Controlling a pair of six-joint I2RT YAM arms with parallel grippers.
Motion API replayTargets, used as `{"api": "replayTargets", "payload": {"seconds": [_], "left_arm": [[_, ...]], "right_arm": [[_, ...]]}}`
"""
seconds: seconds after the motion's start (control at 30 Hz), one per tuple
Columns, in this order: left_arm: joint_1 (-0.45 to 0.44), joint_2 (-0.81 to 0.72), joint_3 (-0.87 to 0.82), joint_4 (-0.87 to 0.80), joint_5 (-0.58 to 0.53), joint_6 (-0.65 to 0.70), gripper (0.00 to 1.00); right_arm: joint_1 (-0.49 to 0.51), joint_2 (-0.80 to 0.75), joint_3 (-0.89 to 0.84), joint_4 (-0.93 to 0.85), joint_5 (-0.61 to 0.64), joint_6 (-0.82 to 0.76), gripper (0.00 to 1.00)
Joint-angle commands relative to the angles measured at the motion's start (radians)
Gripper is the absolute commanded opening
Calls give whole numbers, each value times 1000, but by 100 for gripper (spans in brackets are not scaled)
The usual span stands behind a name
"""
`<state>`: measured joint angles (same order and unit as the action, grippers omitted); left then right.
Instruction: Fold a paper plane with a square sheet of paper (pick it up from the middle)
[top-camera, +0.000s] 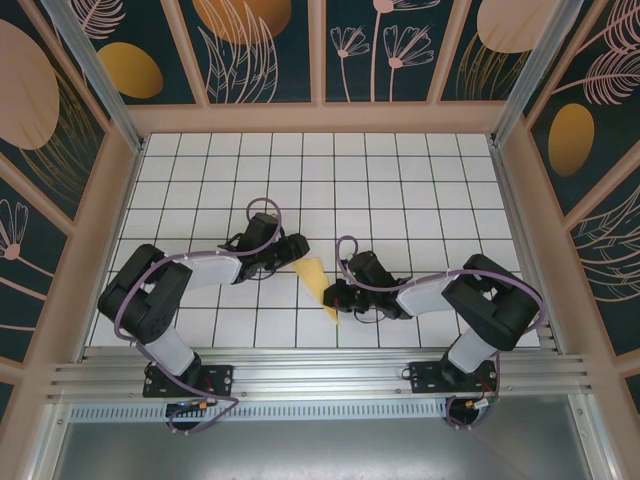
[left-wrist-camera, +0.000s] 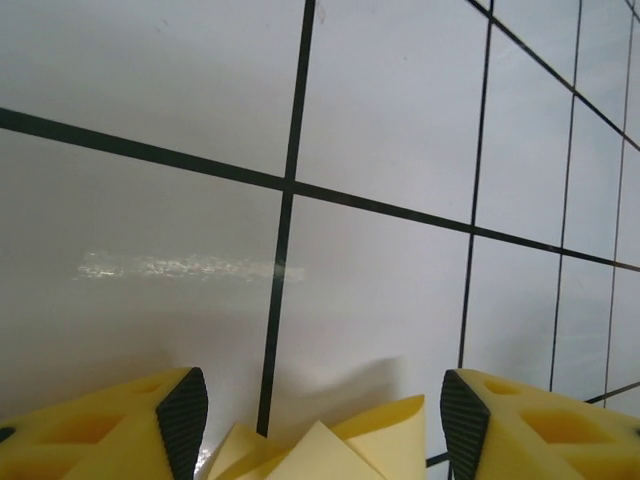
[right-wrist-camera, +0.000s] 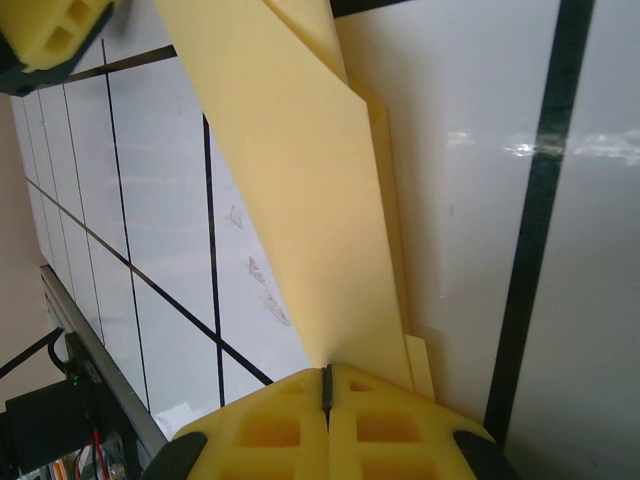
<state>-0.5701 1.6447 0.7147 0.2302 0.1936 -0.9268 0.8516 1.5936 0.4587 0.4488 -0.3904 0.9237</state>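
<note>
Right gripper (right-wrist-camera: 327, 388) pinches the yellow paper (right-wrist-camera: 290, 200) (clear from its wrist); left gripper (left-wrist-camera: 322, 405) spread.

- My left gripper (left-wrist-camera: 315, 415) is spread, its two fingers (left-wrist-camera: 182, 420) well apart.
- My right gripper (right-wrist-camera: 327, 385) is pressed tight, pads flat together, pinching the paper (right-wrist-camera: 290, 180) between them.
- My left arm (top-camera: 190, 275) and right arm (top-camera: 440, 290) bend at the elbow and reach inward, jaws pointing toward each other.
</note>
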Motion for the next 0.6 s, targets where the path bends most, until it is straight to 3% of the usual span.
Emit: {"api": "replayTargets", "payload": {"seconds": [0.0, 0.2, 0.37, 0.57], "left_arm": [[-1, -77, 26, -54, 13, 17, 67], [-43, -149, 2, -122, -9, -78, 67], [-115, -169, 22, -269, -146, -152, 68], [-178, -150, 62, -347, -209, -211, 73]], "right_arm": [[13, -8, -5, -48, 33, 32, 1], [66, -70, 70, -41, 61, 26, 6], [75, -245, 86, -191, 187, -42, 14], [16, -479, -16, -328, 325, -60, 28]]}}
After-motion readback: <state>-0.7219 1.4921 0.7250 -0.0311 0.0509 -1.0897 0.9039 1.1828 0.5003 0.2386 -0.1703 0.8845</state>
